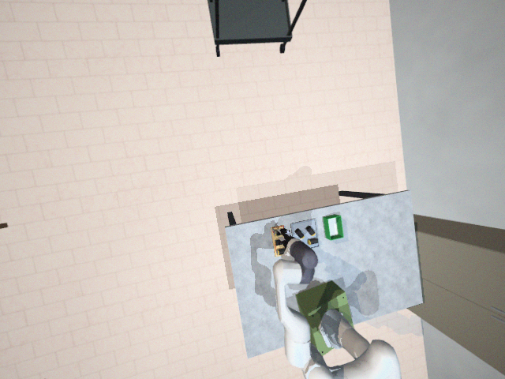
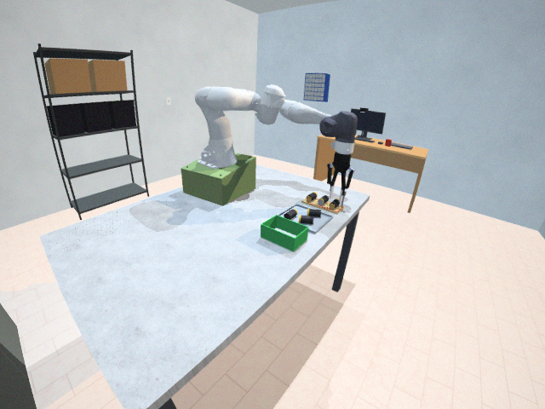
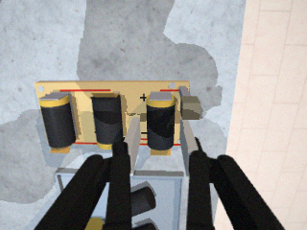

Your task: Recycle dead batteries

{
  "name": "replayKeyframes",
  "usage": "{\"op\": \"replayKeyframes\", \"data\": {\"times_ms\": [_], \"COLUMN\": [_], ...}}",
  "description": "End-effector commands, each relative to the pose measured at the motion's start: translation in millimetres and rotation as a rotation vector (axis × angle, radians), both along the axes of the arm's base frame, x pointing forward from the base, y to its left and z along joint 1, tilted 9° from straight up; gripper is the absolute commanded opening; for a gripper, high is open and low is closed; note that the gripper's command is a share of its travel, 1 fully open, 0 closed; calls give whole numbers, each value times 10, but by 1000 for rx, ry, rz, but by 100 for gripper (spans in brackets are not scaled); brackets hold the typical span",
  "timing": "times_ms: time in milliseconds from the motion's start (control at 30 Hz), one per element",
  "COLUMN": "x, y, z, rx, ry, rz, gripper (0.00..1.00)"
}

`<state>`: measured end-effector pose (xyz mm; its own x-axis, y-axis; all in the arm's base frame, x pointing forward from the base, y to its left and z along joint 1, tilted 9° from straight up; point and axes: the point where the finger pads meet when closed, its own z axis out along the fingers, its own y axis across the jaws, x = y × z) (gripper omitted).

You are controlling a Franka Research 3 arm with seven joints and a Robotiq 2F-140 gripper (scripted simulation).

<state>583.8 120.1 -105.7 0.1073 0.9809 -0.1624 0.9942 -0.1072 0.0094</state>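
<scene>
A tan board [image 3: 83, 106] holds three black batteries side by side: left [image 3: 59, 126], middle [image 3: 107, 119] and right [image 3: 160, 128]. The left and right ones have yellow bands at the top of the wrist view, the middle one at the bottom. My gripper [image 3: 159, 127] [image 2: 337, 200] is partly open, its fingers either side of the right battery with gaps visible. A small grey-brown part [image 3: 192, 107], possibly the bulb, is at the board's right end; whether it is lit I cannot tell. Three more batteries [image 2: 290, 214] [image 2: 313, 213] [image 2: 306, 219] lie in the grey tray [image 2: 326, 216]. The green box [image 2: 271, 233] stands upright; no battery shows inside.
The tray sits between the board and the box, close to the table's long edge. The arm's green base block [image 2: 202, 185] [image 1: 319, 298] stands on the table. A shelf rack [image 2: 100, 165] and a wooden desk [image 2: 392, 157] are beyond the table.
</scene>
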Motion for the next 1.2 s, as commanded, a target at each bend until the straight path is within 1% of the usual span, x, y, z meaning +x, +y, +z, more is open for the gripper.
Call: {"op": "replayKeyframes", "data": {"times_ms": [0, 100, 300, 600, 867, 900, 1167], "x": [23, 23, 23, 23, 23, 23, 23], "y": [-28, -41, -43, -58, -59, -59, -59], "z": [-110, -188, -201, -290, -295, -295, -295], "rx": [-1, -1, -1, -1, -1, -1, -1], "ry": [-8, -8, -8, -8, -8, -8, -8], "rz": [-5, -5, -5, -5, -5, -5, -5], "gripper": [29, 29, 29, 29, 29, 16, 16]}}
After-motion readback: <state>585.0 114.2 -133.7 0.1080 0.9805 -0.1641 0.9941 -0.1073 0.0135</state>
